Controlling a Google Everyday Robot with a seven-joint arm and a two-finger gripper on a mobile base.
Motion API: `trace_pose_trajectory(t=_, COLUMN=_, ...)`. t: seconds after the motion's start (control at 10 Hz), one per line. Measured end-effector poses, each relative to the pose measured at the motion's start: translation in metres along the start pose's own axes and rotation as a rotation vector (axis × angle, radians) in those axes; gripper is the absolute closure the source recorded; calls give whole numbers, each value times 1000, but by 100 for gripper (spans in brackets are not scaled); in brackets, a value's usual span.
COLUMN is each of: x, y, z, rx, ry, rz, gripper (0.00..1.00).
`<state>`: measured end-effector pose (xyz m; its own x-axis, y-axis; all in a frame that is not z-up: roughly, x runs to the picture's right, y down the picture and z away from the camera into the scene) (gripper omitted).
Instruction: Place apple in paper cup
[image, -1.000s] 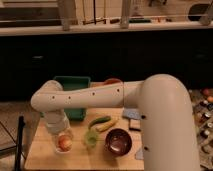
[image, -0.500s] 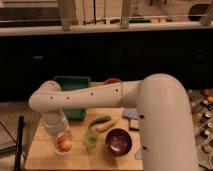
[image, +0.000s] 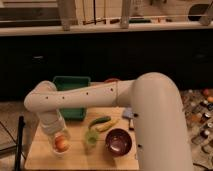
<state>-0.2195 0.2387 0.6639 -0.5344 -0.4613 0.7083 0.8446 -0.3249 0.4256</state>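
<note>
The apple (image: 61, 143), orange-red with a yellowish patch, is held by my gripper over the front left of the wooden table (image: 80, 159). A pale whitish rim around it looks like the paper cup (image: 54, 148), so the apple appears to be over the cup. My gripper (image: 54, 131) is at the end of the white arm, right above the apple and to its left, and it hides part of the cup.
A pale green cup (image: 90, 138) stands to the right of the apple, and a dark maroon bowl (image: 118, 142) stands further right. Green (image: 99, 121) and yellow (image: 108, 126) vegetables lie behind them. A green bin (image: 71, 95) is at the back. My white arm (image: 150, 115) covers the table's right side.
</note>
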Motion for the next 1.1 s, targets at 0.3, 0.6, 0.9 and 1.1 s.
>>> trace_pose_trajectory(t=0.3, x=4, y=-10, z=-1, rx=-7, ry=-4, rz=-5, gripper=98)
trace_pose_trajectory(t=0.6, x=4, y=-16, z=-2, rx=-13, ry=-9, rz=4, gripper=97)
trace_pose_trajectory(t=0.9, x=3, y=-24, z=-2, rx=-15, ry=-15, rz=13, gripper=72)
trace_pose_trajectory(t=1.1, x=2, y=-28, z=-1, rx=-14, ry=-22, rz=17, gripper=51)
